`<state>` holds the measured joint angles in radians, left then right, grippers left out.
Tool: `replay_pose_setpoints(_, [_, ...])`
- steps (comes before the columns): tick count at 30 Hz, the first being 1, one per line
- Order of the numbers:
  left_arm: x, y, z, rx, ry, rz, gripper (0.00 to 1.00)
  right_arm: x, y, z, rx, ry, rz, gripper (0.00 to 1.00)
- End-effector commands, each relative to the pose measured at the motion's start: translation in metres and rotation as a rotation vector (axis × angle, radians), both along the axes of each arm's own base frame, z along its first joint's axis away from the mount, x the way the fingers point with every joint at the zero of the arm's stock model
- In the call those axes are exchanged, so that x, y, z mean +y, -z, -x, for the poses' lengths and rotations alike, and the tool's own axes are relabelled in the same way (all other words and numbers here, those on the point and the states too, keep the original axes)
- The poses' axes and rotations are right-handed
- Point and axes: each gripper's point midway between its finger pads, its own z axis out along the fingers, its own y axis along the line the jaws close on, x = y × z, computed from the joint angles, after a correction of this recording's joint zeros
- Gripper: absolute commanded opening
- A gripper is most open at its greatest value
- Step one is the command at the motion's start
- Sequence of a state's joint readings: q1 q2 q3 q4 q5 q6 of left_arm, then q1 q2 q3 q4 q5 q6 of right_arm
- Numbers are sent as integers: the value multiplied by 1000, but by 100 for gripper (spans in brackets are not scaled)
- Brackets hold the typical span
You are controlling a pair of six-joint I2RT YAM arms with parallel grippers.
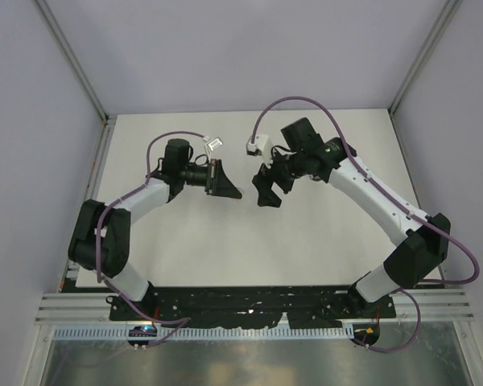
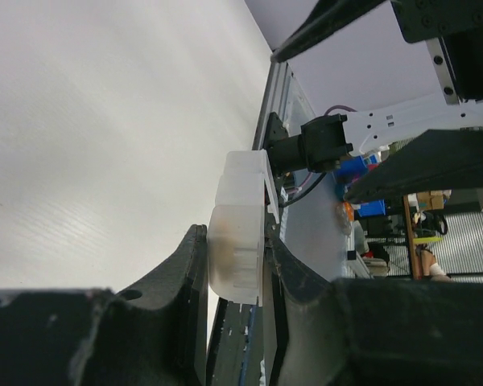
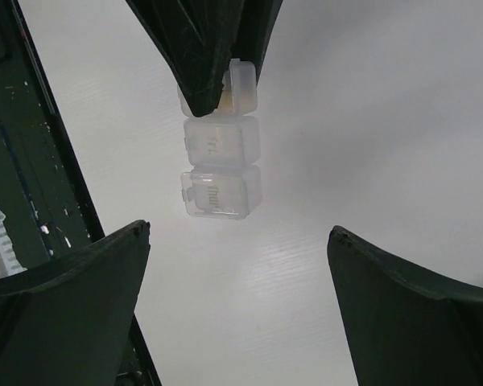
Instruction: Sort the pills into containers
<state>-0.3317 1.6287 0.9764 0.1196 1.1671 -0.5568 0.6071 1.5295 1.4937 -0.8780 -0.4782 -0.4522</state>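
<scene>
A translucent white pill box (image 3: 217, 165), a strip of three small lidded containers, hangs in the air. My left gripper (image 2: 237, 269) is shut on its end compartment (image 2: 235, 233), where a faint orange-brown tint shows; no single pills can be made out. In the right wrist view the left gripper's dark fingers (image 3: 205, 48) pinch the strip from above and two compartments stick out free. My right gripper (image 3: 237, 233) stands wide open a short way from the strip's free end, with nothing between its fingers. From above, the two grippers (image 1: 225, 183) (image 1: 267, 190) face each other over the table's middle.
The white table (image 1: 322, 241) has walls on three sides and an aluminium rail along the near edge (image 1: 258, 310). Purple cables loop above both arms. White connectors (image 1: 258, 145) sit near the wrists.
</scene>
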Motion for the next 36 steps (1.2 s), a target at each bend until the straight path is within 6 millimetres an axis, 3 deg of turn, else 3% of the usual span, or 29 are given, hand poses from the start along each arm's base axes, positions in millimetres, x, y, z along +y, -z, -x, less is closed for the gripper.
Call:
replay_pose_setpoints(1, [3,-25,12,-116,65,63,0,5,-21,6,64,-35,-97,95])
replay_pose_setpoints(14, [2,-40,27,-134,109,94,0,28,13,15,266,-141,-141,95])
replay_pose_setpoints(18, [0,-41,27,-132,109,108,0,30,19,20,304,-169,-150,100])
replay_pose_setpoints(25, [-2,-39,26,-120,111,115,0,32,25,23,330,-181,-157,76])
replay_pose_setpoints(29, [-2,-37,26,-116,102,115,0,33,29,23,344,-181,-153,48])
replay_pose_setpoints(36, [-4,-34,25,-116,95,110,0,33,29,24,356,-181,-157,27])
